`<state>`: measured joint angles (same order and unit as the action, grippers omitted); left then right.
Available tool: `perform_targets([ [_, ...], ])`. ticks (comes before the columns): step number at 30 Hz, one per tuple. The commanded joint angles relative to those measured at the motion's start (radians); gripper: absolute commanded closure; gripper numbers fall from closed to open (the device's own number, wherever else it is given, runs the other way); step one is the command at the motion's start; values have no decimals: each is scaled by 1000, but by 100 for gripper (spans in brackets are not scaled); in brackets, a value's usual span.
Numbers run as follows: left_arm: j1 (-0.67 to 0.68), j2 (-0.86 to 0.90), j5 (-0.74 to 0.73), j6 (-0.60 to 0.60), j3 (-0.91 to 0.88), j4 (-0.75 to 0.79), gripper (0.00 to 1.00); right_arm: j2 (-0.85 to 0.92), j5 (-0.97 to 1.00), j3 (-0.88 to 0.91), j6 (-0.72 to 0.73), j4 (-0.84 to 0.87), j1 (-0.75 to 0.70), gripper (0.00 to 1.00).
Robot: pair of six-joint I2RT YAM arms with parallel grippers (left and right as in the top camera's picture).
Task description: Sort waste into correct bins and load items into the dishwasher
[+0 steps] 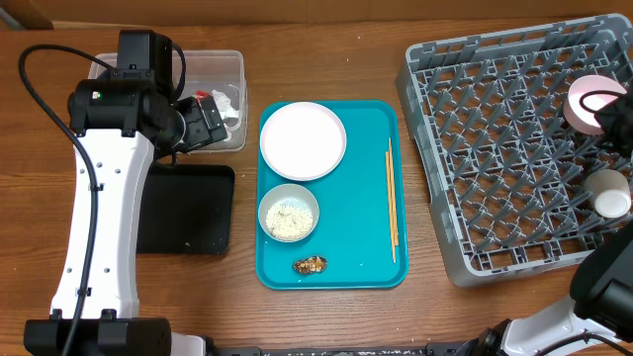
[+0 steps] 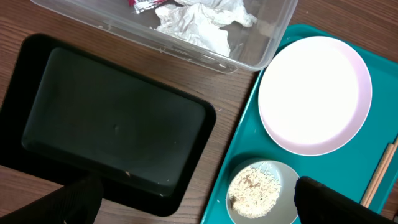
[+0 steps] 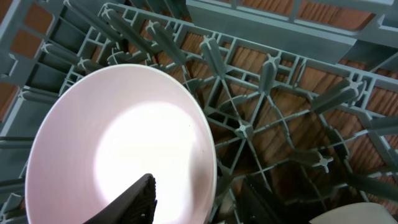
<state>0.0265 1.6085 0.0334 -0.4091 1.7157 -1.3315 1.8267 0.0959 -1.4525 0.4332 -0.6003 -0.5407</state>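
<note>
A red wrapper (image 1: 203,96) (image 2: 142,5) and a white napkin (image 1: 229,104) (image 2: 199,25) lie in the clear bin (image 1: 237,59) (image 2: 267,50). The black bin (image 1: 188,208) (image 2: 112,112) sits in front of it. My left gripper (image 1: 206,121) (image 2: 199,205) hangs wide open and empty over the clear bin's near edge. On the teal tray are the plate (image 1: 303,140) (image 2: 314,93), a bowl of rice (image 1: 289,213) (image 2: 261,190), chopsticks (image 1: 392,198) (image 2: 379,177) and a brown scrap (image 1: 311,265). A pink bowl (image 1: 584,89) (image 3: 124,143) leans in the dishwasher rack (image 1: 495,148) (image 3: 280,93). My right gripper (image 1: 596,102) (image 3: 199,183) straddles its rim, closing.
The teal tray (image 1: 361,247) (image 2: 249,143) lies in the middle of the wooden table. A white cup (image 1: 608,198) (image 3: 348,214) stands in the rack near its right side. Upright pegs crowd round the pink bowl. A black cable loops over the table's left edge.
</note>
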Motion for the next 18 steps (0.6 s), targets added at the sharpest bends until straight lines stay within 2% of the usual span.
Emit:
perform_targets([
  [1,14,2,-9,9,13,-3,1,-3,5,-13,17,-4,1,54],
  [8,14,2,-9,9,13,-3,0,31,7,-12,63,-67,1,68],
  [12,14,2,-9,9,13,-3,0,30,10,-18,69,-60,1,96],
  [18,14,2,-9,9,13,-3,0,-6,225,-110,30,-59,1,96],
])
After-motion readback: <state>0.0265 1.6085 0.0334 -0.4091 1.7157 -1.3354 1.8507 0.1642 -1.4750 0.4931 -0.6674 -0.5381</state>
